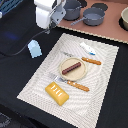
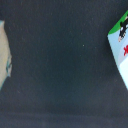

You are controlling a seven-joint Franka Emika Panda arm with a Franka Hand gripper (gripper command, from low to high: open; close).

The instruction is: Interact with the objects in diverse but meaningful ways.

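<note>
Honestly, I cannot tell how the jaws stand — the gripper (image 1: 50, 20) hangs high at the exterior view's upper left, fingers hidden, and the wrist view shows mostly dark cloth. From here the sausage (image 1: 73, 66) lies on the plate (image 1: 65, 72), the bread block (image 1: 57, 92) near the mat's front edge, the pale blue carton (image 1: 34, 48) off the mat, just below the arm. I'd worry a blind descent clips that carton — or snags the cable (image 1: 22, 47) beside it.
</note>
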